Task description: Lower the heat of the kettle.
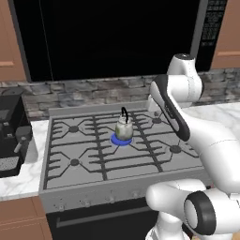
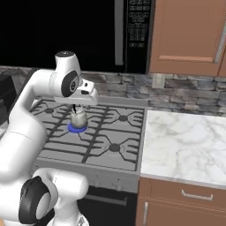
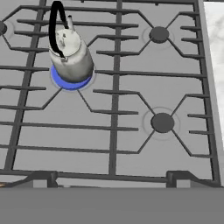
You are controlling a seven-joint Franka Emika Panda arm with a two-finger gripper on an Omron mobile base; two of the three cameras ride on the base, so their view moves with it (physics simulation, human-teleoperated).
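Kettle (image 1: pixel 123 128) sits upright on centre burner of stove (image 1: pixel 93 161), blue flame ring (image 3: pixel 70 81) visible round its base. Black arched handle stands up. Gripper (image 3: pixel 111 177) is above front of stove, well apart from kettle; jaws wide apart, nothing between fingertips (image 3: pixel 43 176). Coffee machine (image 1: pixel 13 136) on marble counter (image 2: pixel 185 145) at stove's left. Knobs (image 1: pixel 84 202) along stove front, untouched.
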